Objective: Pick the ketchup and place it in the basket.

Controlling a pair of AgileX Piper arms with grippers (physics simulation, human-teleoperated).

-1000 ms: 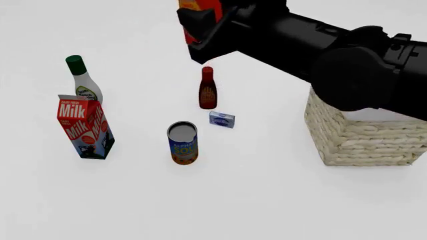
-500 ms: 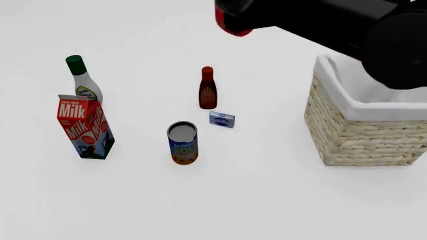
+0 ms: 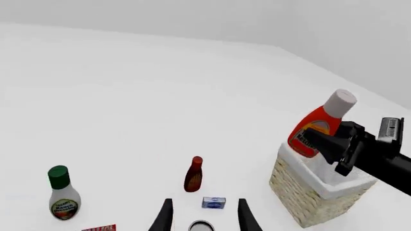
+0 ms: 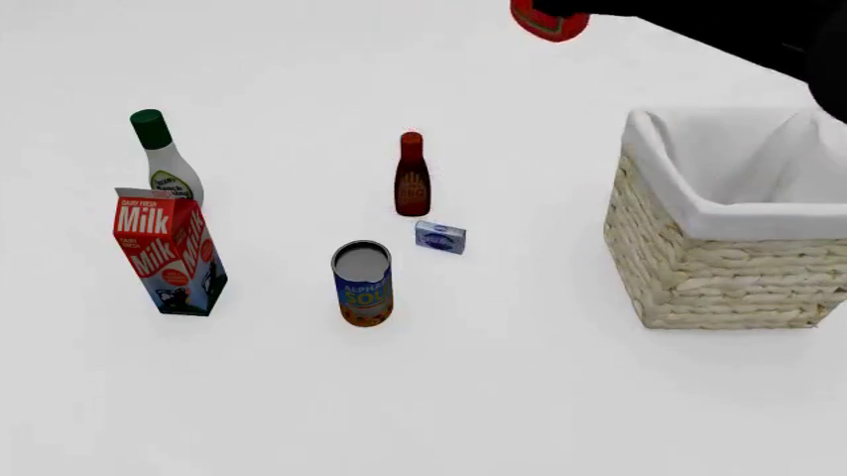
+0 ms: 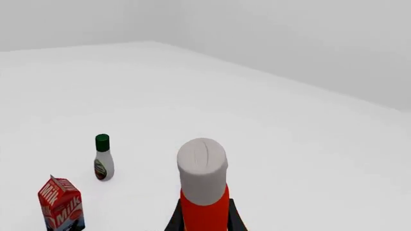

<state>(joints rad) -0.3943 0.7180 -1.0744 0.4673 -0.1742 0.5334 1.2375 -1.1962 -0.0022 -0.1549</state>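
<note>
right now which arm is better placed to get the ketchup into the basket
Right. The right gripper already holds the ketchup in the air beside the basket. The left gripper is open, back over the can.

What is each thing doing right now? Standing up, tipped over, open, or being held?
Red-orange ketchup squeeze bottle: held aloft, tilted.
Right gripper: shut on it.
Left gripper: open, empty.
Woven straw basket: upright, nothing visible inside.
Dark brownish-red bottle: standing.
Milk carton: standing.
Soup can: standing.
</note>
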